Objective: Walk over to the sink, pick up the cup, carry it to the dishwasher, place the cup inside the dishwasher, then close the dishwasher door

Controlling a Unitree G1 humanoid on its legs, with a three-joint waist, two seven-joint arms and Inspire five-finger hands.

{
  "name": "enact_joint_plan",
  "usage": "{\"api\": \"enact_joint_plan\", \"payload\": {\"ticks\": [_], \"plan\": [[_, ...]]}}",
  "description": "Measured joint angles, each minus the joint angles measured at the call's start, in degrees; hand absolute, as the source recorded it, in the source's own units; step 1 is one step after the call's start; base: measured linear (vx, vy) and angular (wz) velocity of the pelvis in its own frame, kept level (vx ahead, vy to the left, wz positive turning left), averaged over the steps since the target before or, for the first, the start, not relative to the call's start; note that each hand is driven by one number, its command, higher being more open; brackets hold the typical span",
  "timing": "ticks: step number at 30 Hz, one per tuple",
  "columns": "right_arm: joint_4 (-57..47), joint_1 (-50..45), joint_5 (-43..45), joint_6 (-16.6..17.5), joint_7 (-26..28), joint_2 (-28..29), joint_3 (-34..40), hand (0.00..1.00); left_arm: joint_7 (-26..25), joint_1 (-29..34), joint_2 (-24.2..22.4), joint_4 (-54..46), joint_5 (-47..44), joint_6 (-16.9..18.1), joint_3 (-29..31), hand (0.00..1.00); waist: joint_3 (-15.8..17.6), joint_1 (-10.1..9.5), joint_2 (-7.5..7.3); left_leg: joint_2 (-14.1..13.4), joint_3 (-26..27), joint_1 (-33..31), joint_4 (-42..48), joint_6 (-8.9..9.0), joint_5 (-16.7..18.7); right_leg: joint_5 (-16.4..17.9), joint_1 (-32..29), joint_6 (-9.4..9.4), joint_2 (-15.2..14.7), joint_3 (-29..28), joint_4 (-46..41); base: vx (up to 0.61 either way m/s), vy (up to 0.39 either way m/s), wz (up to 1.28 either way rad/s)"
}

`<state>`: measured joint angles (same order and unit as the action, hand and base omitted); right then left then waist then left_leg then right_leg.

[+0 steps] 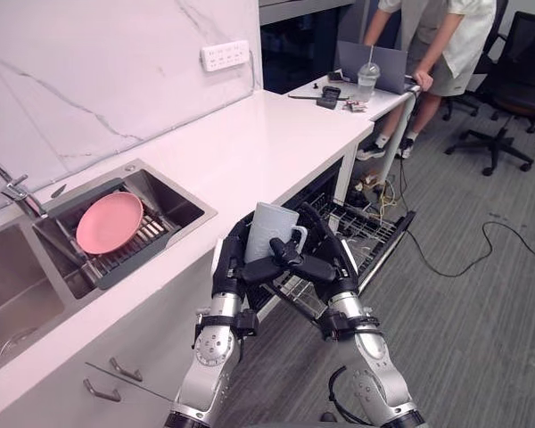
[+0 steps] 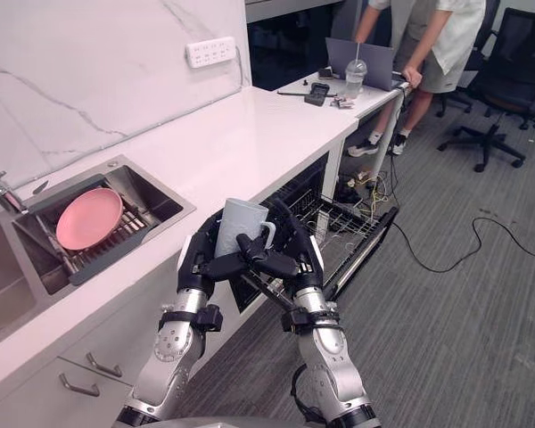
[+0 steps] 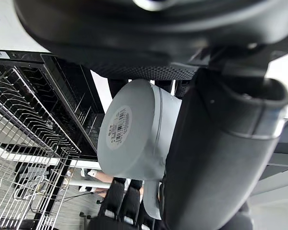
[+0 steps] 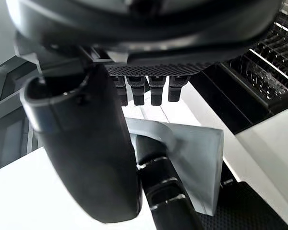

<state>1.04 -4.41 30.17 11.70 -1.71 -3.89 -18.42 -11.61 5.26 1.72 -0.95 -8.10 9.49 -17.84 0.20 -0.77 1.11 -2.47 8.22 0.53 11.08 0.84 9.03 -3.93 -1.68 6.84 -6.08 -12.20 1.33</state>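
A pale grey cup [image 1: 269, 227] with a handle is held upright between both hands, in front of the white counter's edge. My left hand [image 1: 229, 259] curls round its left side. My right hand [image 1: 328, 254] curls round the right side by the handle, thumbs crossing in front. The left wrist view shows the cup's base [image 3: 134, 134], the right wrist view its handle side [image 4: 192, 158]. Just behind and to the right, the dishwasher stands open with its wire rack [image 1: 361, 234] pulled out over the lowered door [image 1: 394, 242].
The sink [image 1: 180, 189] at left holds a pink plate [image 1: 109, 221] on a drainer, with a tap [image 1: 13, 189] behind. A person [image 1: 441, 40] stands at the far desk by a laptop [image 1: 370, 61] and a plastic cup [image 1: 367, 80]. Office chairs [image 1: 508, 98] and a floor cable [image 1: 464, 259] lie to the right.
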Motion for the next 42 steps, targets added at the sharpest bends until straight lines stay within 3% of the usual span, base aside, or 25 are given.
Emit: {"api": "enact_joint_plan", "payload": {"ticks": [7,13,14,27,28,35,42], "plan": [[2.87,2.69,6.93,0.42,1.33,0.73,-1.13,0.9,1.05,0.14,3.35,-0.72,1.34,-0.02,-4.99,0.3,-1.06,0.12,-1.54,0.06,-1.24,0.02,-1.06,0.05,-1.1,-0.41,0.78,-0.38,-0.2,1.41,1.26,-0.01,-0.02,0.09],[5.23,4.25,9.19,0.41,2.41,0.62,-1.23,0.9,1.41,0.04,4.66,-0.72,2.59,-0.01,-5.01,0.3,-1.21,0.03,-1.82,0.0,-1.54,0.06,-1.71,0.24,-1.61,-0.68,0.91,-0.57,-0.18,1.77,1.64,-0.01,-0.009,0.02],[5.48,4.39,9.2,0.4,2.56,0.44,-1.31,0.3,1.42,-0.02,4.94,-0.72,2.7,-0.01,-5.01,0.3,-1.21,0.02,-1.84,-0.03,-1.55,0.06,-1.72,0.26,-1.63,-0.7,0.91,-0.6,-0.16,1.78,1.66,0.0,0.0,0.0],[7.82,8.94,14.47,-0.06,2.65,-0.69,-2.29,0.3,0.97,-2.94,8.31,-1.47,10.14,0.38,-4.0,0.3,-1.49,0.08,-2.99,-0.55,-2.2,-0.04,-2.22,0.69,-1.94,-1.13,1.41,-1.18,0.28,2.53,2.73,0.0,-0.004,0.02],[7.79,8.97,14.78,0.0,2.77,-0.69,-2.27,0.3,0.95,-3.12,8.38,-1.5,10.45,0.38,-3.97,0.9,-1.48,0.07,-3.03,-0.58,-2.37,-0.04,-2.23,0.69,-1.94,-1.13,1.55,-1.18,0.29,2.71,2.83,0.0,-0.007,0.06],[6.24,9.22,13.91,0.78,4.22,-0.58,-0.72,0.3,0.7,-2.89,7.44,-4.26,11.15,0.36,-3.35,0.9,-1.33,-0.06,-3.27,-0.56,-2.45,-0.04,-2.31,0.69,-1.91,-1.09,1.55,-1.23,0.36,2.82,2.68,0.0,-0.001,0.01],[-0.84,8.11,5.5,1.0,4.31,1.74,3.41,0.3,0.86,-1.63,3.36,-10.21,12.62,0.75,-1.86,0.9,-1.19,-0.02,-3.33,-0.72,-2.32,0.45,-2.31,0.77,-1.86,-0.62,1.53,-1.78,0.63,2.78,1.81,0.0,0.0,0.0]]}}
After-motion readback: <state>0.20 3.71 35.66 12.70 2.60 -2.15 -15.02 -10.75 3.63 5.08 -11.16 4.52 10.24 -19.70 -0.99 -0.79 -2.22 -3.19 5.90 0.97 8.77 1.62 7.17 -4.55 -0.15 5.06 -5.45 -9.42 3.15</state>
